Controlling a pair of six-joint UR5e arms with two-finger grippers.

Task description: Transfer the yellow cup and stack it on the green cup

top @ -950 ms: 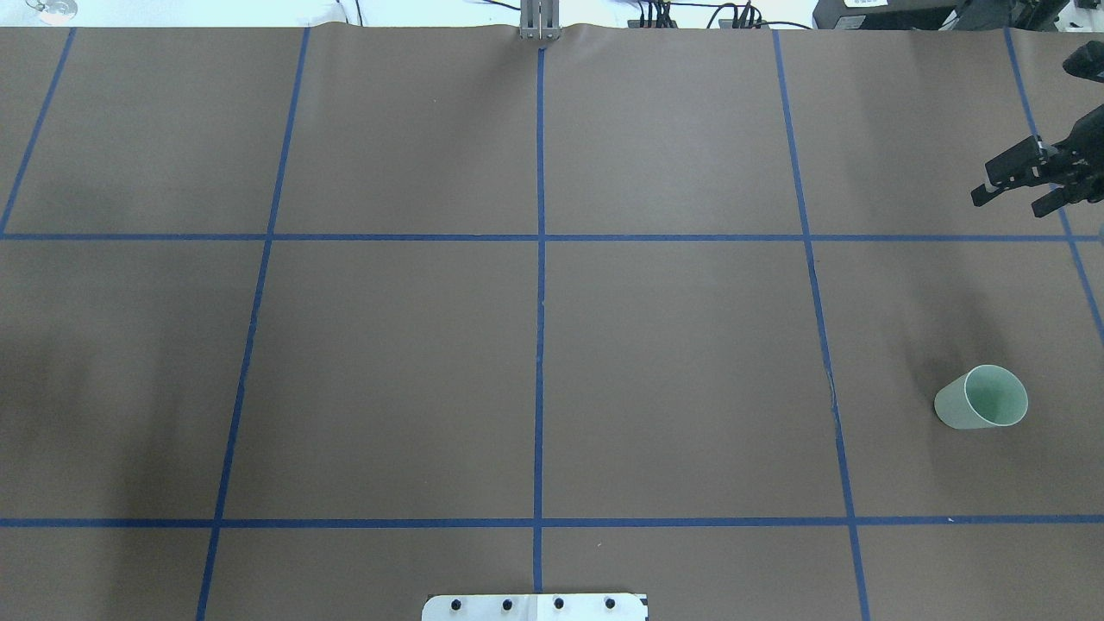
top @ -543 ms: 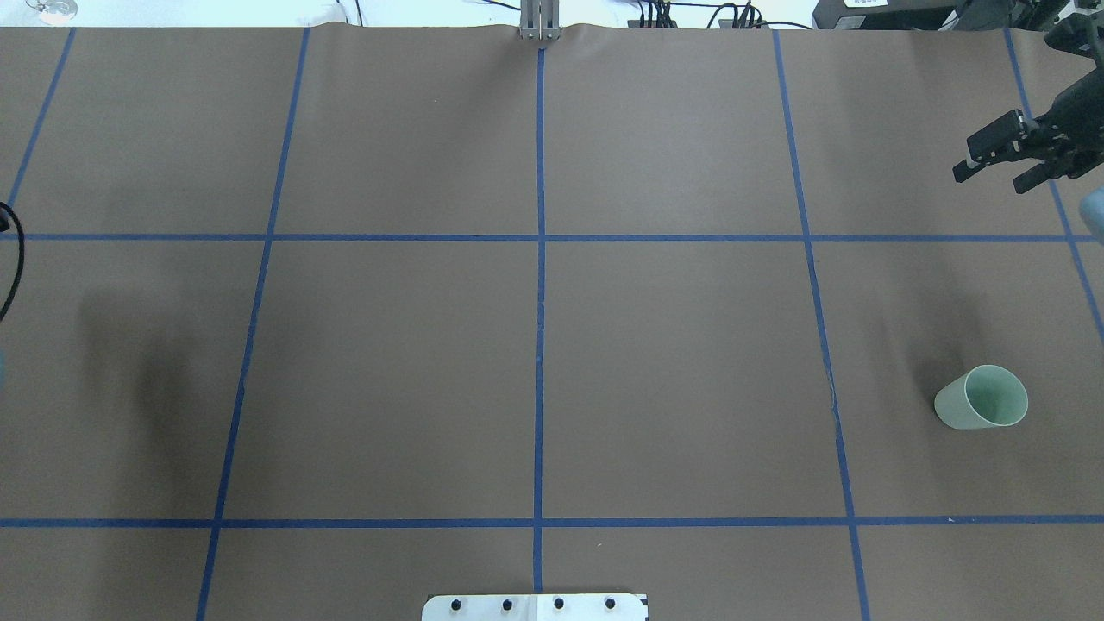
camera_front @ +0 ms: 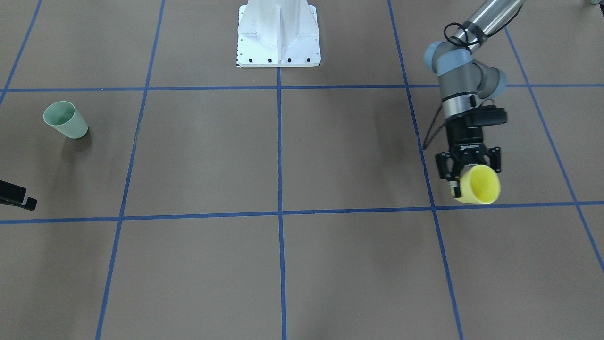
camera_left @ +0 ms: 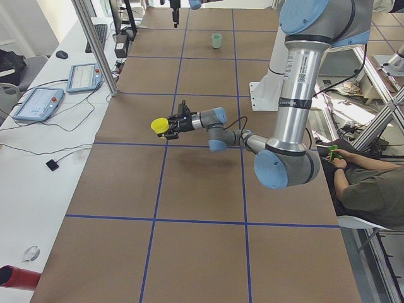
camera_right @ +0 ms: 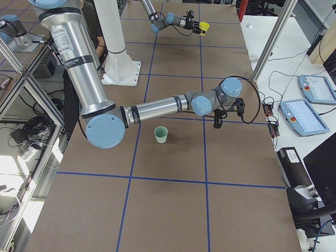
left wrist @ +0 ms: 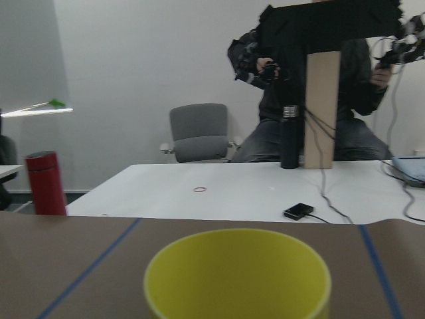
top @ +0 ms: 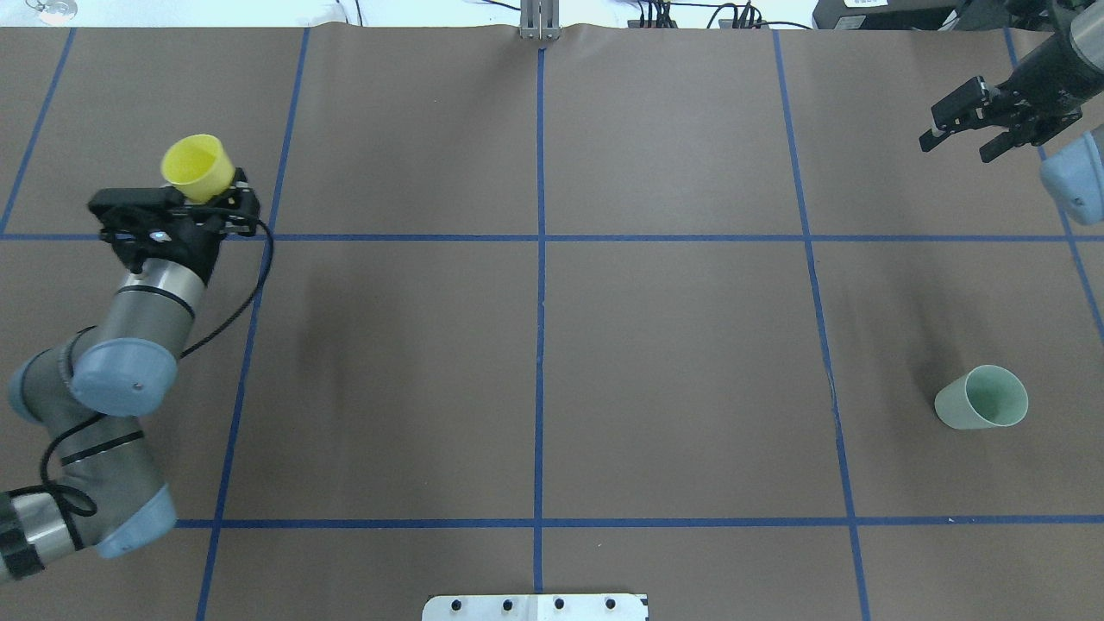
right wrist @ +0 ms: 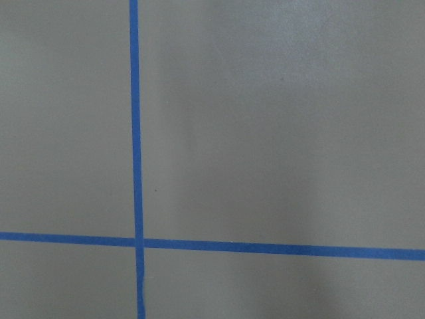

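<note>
The table [top: 673,345] carries a brown cover divided into squares by blue tape lines [top: 540,345]. The white base plate [camera_front: 278,33] sits on the centre line at the robot's edge. In the left wrist view, a white bench beyond the far edge holds a red bottle [left wrist: 45,183], with a grey chair [left wrist: 198,131] and a person [left wrist: 299,80] behind it. The stretch between the two cups is taped cover.

The left gripper [top: 205,197] is clamped on the lower part of the yellow cup [top: 198,166] at the far left, with the cup's mouth facing up. The green cup [top: 983,398] stands upright at the right side, well apart from both grippers. The right gripper [top: 964,131] hangs at the far right corner, fingers spread and holding nothing.
</note>
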